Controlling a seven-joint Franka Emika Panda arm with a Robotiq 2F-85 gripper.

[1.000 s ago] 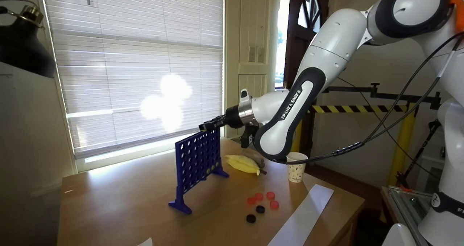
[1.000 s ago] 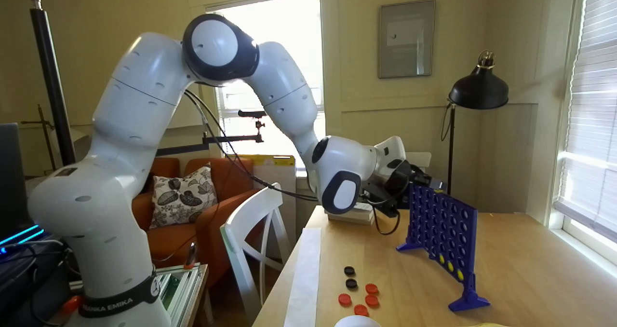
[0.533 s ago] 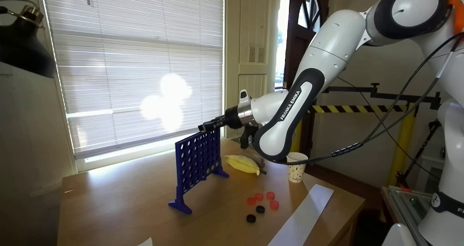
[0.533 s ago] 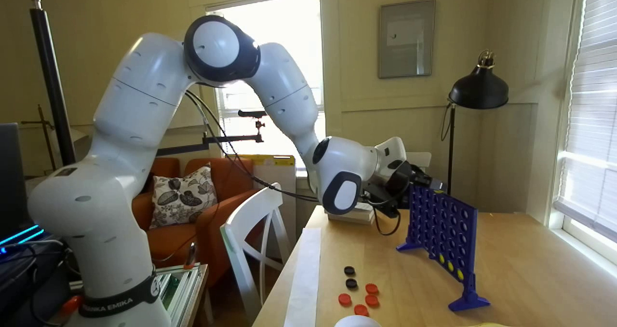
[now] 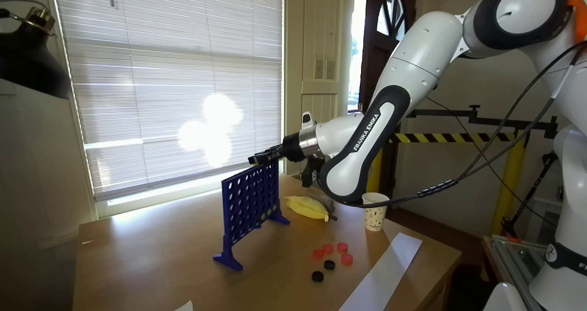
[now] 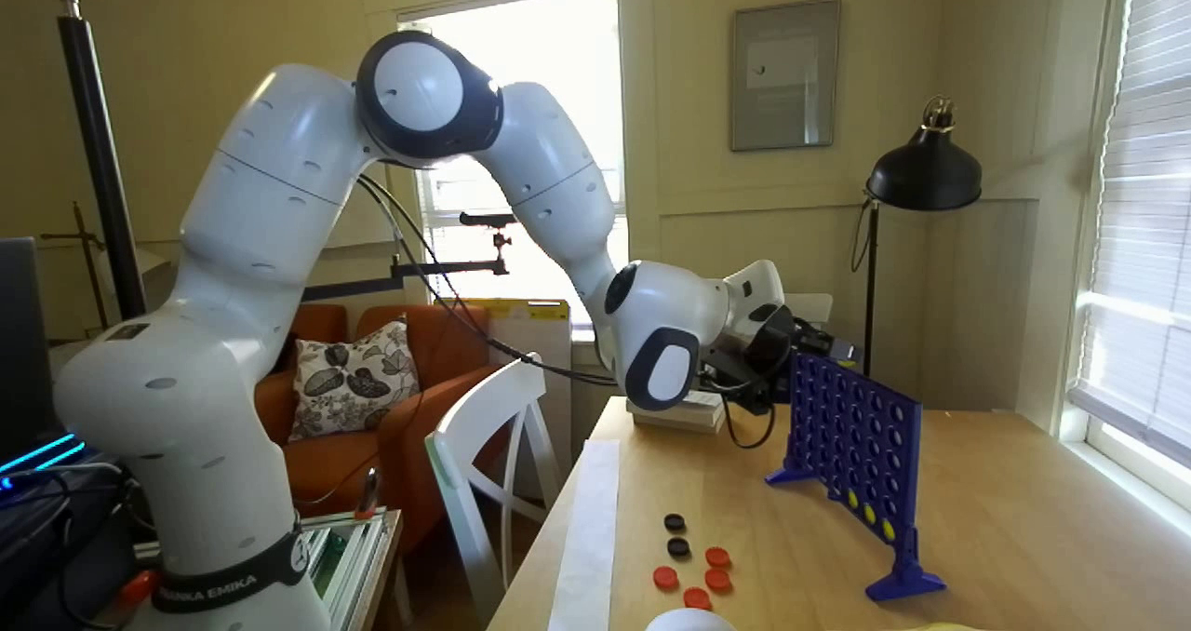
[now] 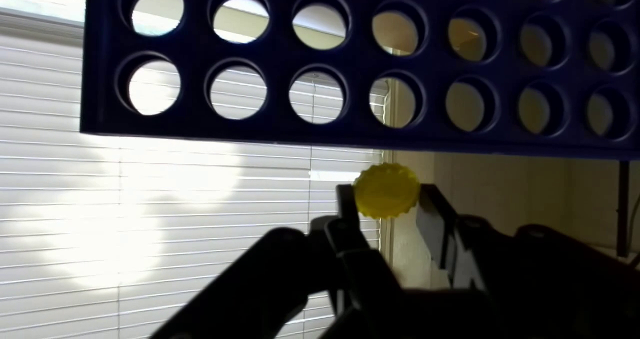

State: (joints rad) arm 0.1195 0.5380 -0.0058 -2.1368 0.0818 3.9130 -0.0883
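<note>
Claw (image 7: 385, 194) is part closed, jaws pinching a yellow, ridged-rim plastic disc (image 7: 386, 190) by opposite edges; grip looks secure. Disc is just above the top edge of the upright blue plastic grid frame (image 7: 280, 129), with a gap between them in the wrist view (that one reads upside down). Frame stands on its feet on the light wooden table (image 6: 1023, 482); three yellow discs (image 6: 870, 514) show in its bottom row.

Step in hand, my read: lining up over the frame, not yet inserting. Sideways, disc sits near the middle column, faces roughly parallel. Can't tell front-to-back alignment. Next move calls for: sort that offset, lower straight until the rim enters, then let go. Risk: jaws bump the top edge and shove the frame.
</note>
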